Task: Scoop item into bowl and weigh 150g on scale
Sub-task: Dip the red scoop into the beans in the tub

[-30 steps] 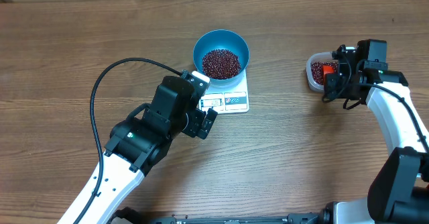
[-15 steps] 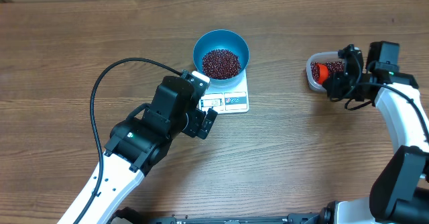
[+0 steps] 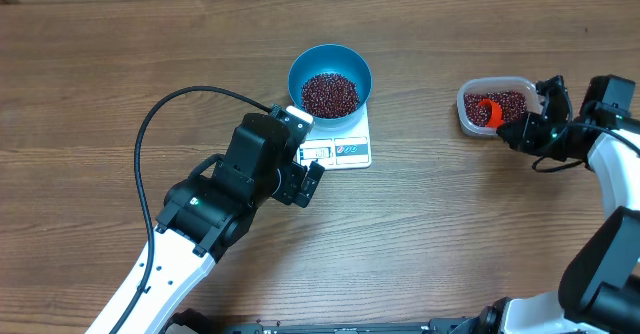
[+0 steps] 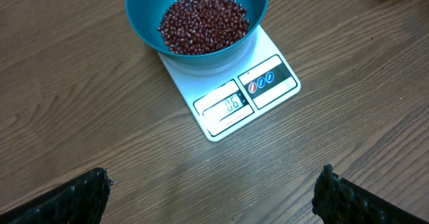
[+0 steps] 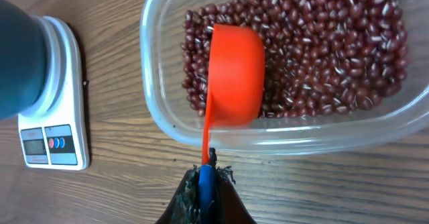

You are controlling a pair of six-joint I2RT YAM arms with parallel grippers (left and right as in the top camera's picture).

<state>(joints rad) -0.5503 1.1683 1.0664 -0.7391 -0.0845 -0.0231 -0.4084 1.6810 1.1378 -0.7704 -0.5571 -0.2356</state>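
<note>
wood table [image 3: 100, 94]: beans [image 4: 203, 21] in bowl [image 4: 144, 9] on scale [image 4: 265, 80], ahead of spread left gripper [image 4: 211, 194]; right gripper [image 5: 206, 180] pinches scoop [image 5: 234, 73].

- Overhead camera looks straight down on the whole bench [image 3: 90, 64], far back and wide.
- Left wrist camera hangs a little way off, tilted down at the scale [image 4: 231, 103] and bowl [image 4: 201, 62].
- Right wrist camera is in tight over the tub [image 5: 157, 110], scale at its left edge.
- All three views share the scale.

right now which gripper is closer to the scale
Left. The left gripper is open beside the scale; the right gripper is far off at the clear tub, shut on the orange scoop.
</note>
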